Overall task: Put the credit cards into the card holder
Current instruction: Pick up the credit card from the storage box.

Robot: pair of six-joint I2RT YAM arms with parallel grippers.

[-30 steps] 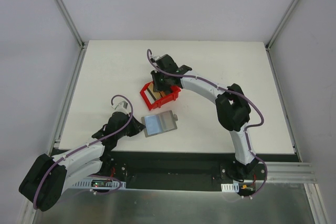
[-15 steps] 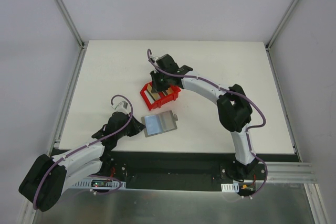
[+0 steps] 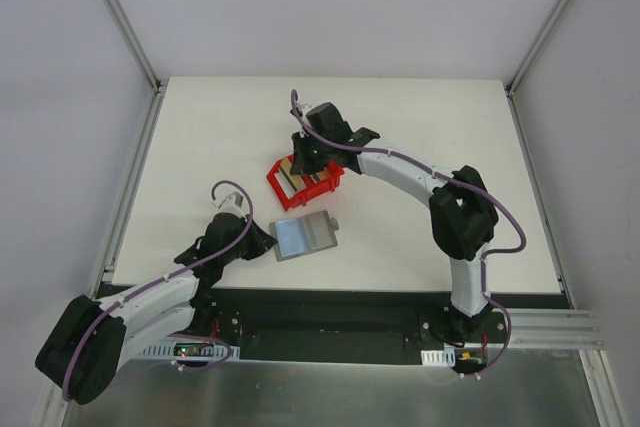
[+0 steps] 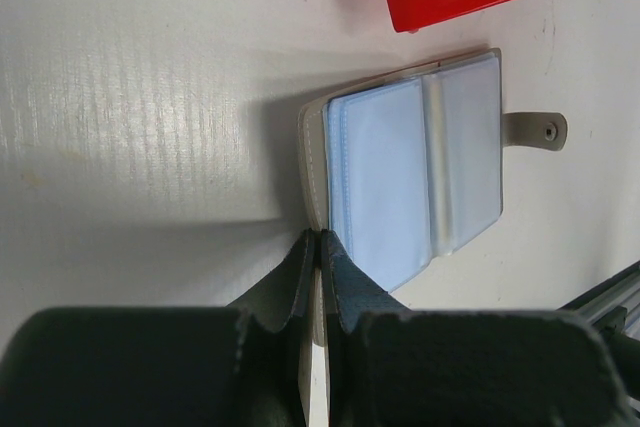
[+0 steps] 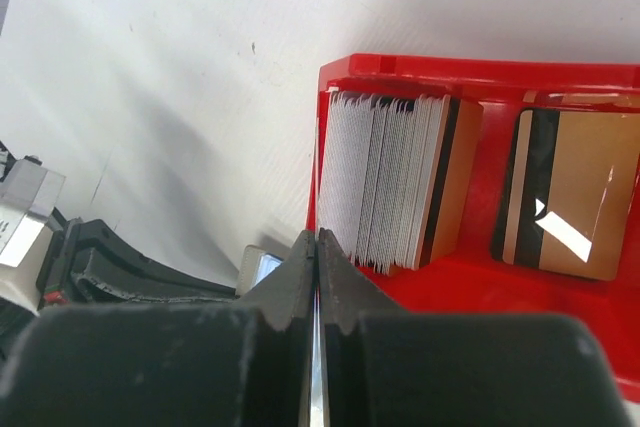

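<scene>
The grey card holder (image 4: 410,172) lies open on the white table, its clear blue-tinted sleeves facing up. My left gripper (image 4: 318,239) is shut on the holder's near cover edge. In the top view the holder (image 3: 305,235) sits just below the red bin (image 3: 322,187). A stack of credit cards (image 5: 385,182) stands on edge inside the bin (image 5: 480,72), with a gold card (image 5: 575,192) leaning beside it. At the bin's left wall my right gripper (image 5: 318,237) is shut on a thin white card seen edge-on. The right gripper (image 3: 300,159) hangs over the bin's far-left corner.
The holder's snap tab (image 4: 535,130) sticks out toward the right. My left arm (image 5: 120,272) shows at the lower left of the right wrist view. Metal frame posts (image 3: 135,32) stand at the table's back corners.
The right gripper's jaws have closed at the bin's left wall. The right arm has shifted slightly right and back. The left arm and the card holder have not moved.
</scene>
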